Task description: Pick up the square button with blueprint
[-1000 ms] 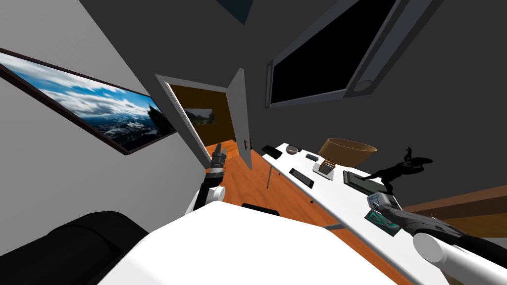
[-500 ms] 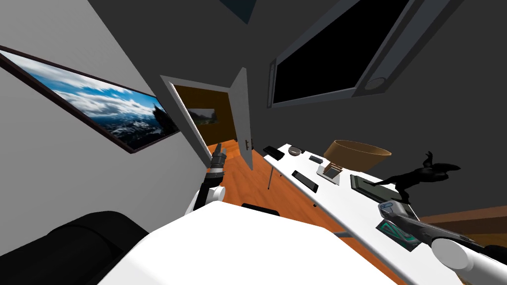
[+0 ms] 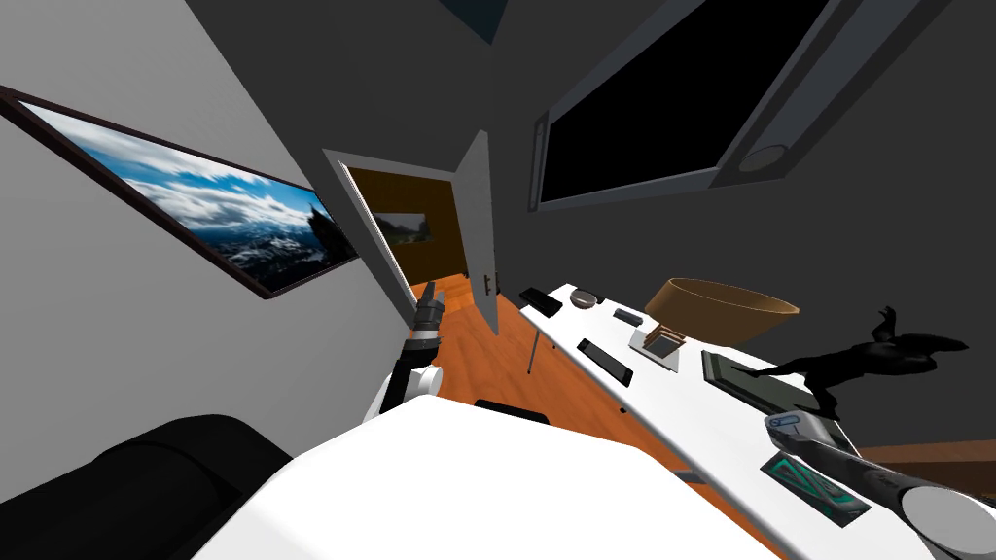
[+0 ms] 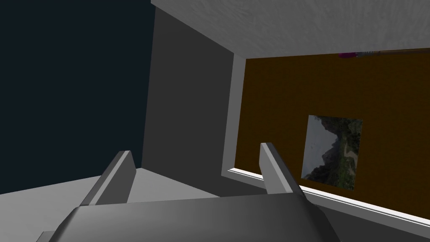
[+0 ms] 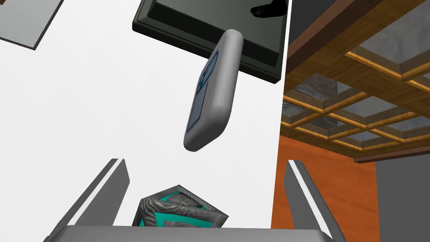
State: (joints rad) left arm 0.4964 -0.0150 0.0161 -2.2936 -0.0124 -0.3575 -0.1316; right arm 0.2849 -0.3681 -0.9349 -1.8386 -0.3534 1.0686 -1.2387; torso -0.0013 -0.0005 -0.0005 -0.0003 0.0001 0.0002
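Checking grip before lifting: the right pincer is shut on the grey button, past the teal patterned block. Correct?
No. The right wrist view shows the right pincer open, the grey button untouched ahead of it, past the teal patterned block.

Over the white table (image 3: 695, 413), the grey button (image 3: 793, 426) is just beside a teal-patterned block (image 3: 812, 483).

A long white counter (image 3: 681, 418) runs along a dark grey wall. On it stand a lamp with a broad brown shade (image 3: 722, 309), a black animal figurine (image 3: 866, 360) on a dark tray (image 3: 749, 381), a small wooden rack (image 3: 663, 340), a small grey dish (image 3: 584, 298) and two flat black slabs (image 3: 604, 361), (image 3: 541, 300). A teal-and-grey patterned square (image 3: 812, 483) lies near the tray. Beyond the counter's far end, a grey door (image 3: 479, 233) stands open over the orange wooden floor (image 3: 486, 360). A framed mountain picture (image 3: 204, 204) hangs on the light grey wall.
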